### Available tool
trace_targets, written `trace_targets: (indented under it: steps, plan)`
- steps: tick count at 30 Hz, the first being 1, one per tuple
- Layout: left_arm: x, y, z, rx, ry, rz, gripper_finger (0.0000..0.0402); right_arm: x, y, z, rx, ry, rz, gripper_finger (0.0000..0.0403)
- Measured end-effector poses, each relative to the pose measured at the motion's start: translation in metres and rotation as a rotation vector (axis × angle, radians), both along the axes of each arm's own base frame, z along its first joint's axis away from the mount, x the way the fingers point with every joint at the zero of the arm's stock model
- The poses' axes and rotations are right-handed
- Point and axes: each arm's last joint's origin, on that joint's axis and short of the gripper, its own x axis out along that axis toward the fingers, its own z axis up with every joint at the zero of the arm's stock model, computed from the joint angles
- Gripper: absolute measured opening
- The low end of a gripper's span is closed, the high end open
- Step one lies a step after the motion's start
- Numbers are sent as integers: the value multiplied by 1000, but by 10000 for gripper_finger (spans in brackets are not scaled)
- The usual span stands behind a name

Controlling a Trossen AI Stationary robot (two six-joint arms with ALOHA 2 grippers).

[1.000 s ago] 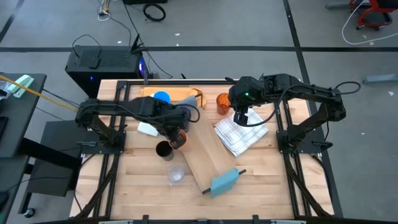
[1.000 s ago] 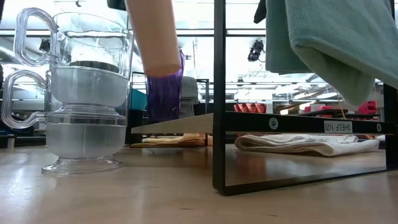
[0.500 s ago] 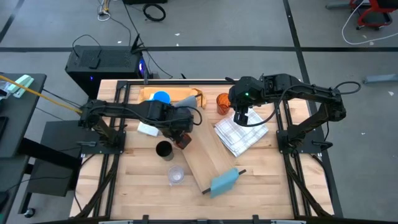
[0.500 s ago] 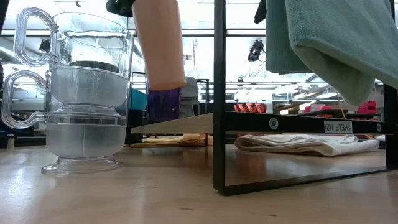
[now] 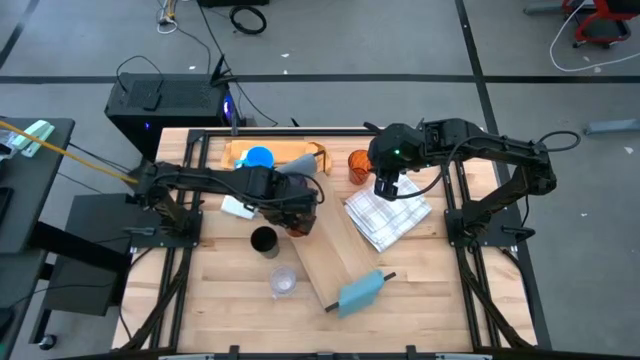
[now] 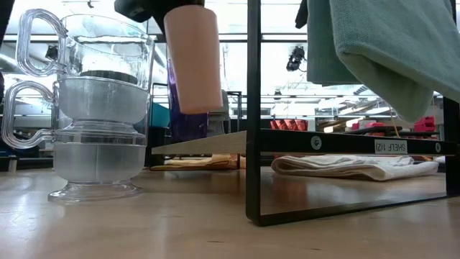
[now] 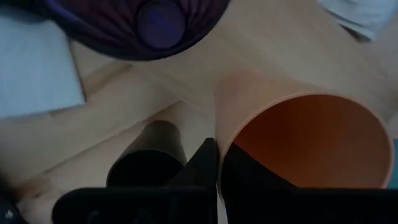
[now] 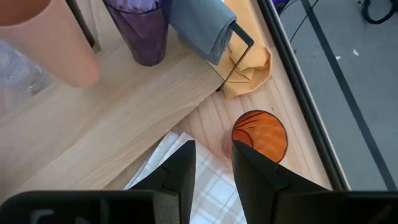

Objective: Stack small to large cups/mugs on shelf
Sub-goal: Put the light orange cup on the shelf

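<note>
left gripper (image 5: 297,215) carried the peach cup (image 6: 192,57) right, now over the shelf (image 5: 330,245) by the purple tumbler (image 8: 140,28) | clamped on its rim | right gripper (image 8: 210,163) parked, fingers slightly apart, holding nothing

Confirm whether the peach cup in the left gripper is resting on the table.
No, the peach cup hangs in the air, its bottom clear of the table.
</note>
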Motion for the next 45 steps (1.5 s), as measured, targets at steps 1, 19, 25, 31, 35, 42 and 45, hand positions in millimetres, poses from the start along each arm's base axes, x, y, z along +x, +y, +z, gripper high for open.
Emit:
trace_targets:
  steps: [1,19,25,31,35,42,45]
  plan:
    - [1,0,-1,-1,5,9,11,0,0,0,-6,1,-2,110]
    - [18,1,-23,31,52,0,9,-4,0,-2,5,40,-17,110]
    - [19,-1,-26,31,66,1,11,-4,0,-3,6,48,-17,110]
    - [20,-1,-26,21,52,48,10,-4,0,-3,-6,54,4,110]
    - [20,-1,-26,19,51,56,17,-4,0,-3,-14,58,17,110]
    - [20,-1,-26,19,45,56,10,-4,0,-3,-20,60,28,110]
    - [20,-1,-26,21,46,57,21,-4,0,-3,-21,60,28,110]
